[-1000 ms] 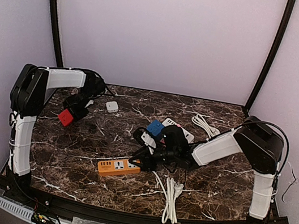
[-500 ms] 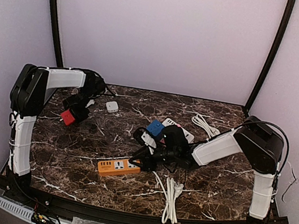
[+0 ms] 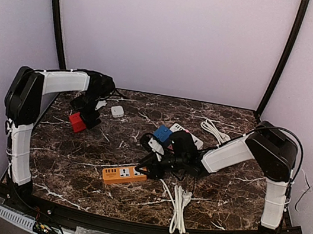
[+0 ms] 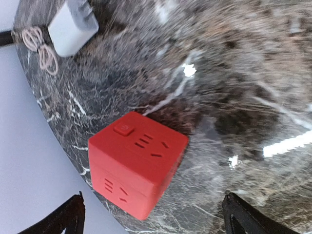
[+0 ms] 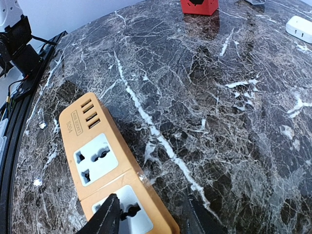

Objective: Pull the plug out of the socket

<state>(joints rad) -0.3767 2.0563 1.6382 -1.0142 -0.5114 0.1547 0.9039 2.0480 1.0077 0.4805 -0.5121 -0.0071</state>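
The orange power strip [image 3: 124, 174] lies flat on the marble table [image 3: 225, 191], a little in front of its middle. I cannot pick out a plug for certain. In the right wrist view the two sockets that show look empty, and the strip's near end runs out of that view.

The right gripper [image 3: 150, 163] hangs low at that end. Its fingers [image 5: 109, 217] stand apart, one over the nearest socket and the other over bare marble beside the strip, with nothing clamped between them.

Off at the far left, the left gripper [image 3: 89, 115] hovers above a red socket cube [image 4: 136, 163], fingers spread wide and clear of it. A white adapter [image 4: 72, 27] sits near the cube, and a blue cube [image 3: 163, 133] and loose white cords [image 3: 180, 202] lie near the right arm.

To my eye the grasp is over, and the left gripper has just let go of the red cube.
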